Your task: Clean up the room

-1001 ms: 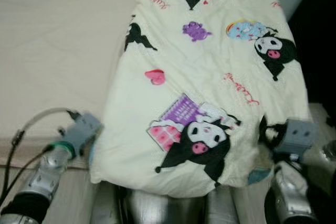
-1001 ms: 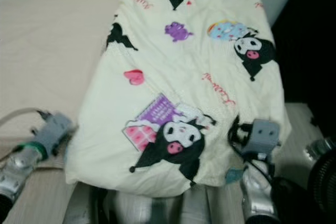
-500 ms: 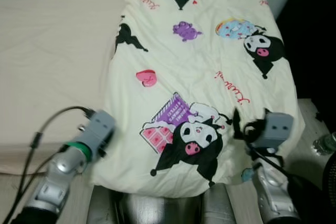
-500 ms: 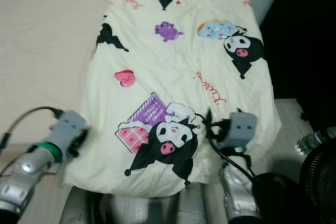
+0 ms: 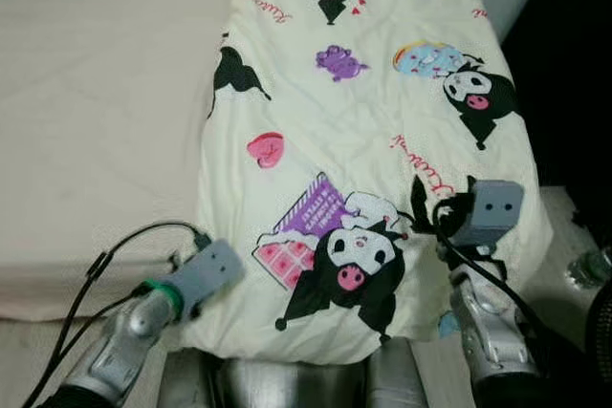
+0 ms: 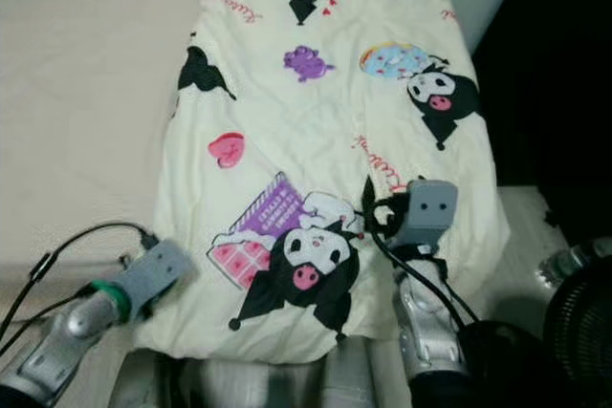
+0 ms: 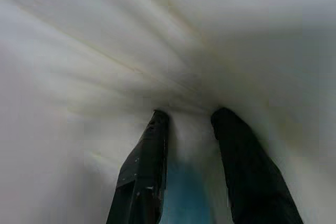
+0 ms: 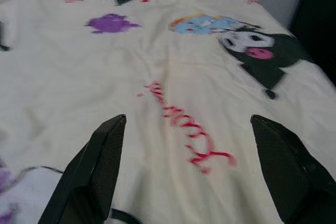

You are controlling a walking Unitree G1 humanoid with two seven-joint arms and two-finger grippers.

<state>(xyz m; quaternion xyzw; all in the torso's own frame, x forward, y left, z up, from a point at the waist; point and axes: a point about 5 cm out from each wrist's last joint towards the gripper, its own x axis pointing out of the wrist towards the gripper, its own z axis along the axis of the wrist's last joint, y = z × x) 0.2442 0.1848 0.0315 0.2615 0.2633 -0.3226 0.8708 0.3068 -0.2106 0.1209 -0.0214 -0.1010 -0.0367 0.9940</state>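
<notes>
The left tool [image 7: 189,129] is pinching the near left edge of the cartoon-print blanket [image 5: 363,140]. The right tool [image 8: 189,145] is hovering wide open above it. The blanket is lying along the bed's [image 5: 96,121] right side, bare mattress stretching leftward.

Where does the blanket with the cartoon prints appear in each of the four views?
Left eye view: the blanket runs down the middle, on the bed.
Right eye view: again in the middle, between the two arms.
Left wrist view: pale cloth close up, pinched between the left gripper fingers.
Right wrist view: it lies under the open right gripper.
Shared landmark: the red script, also seen at.
</notes>
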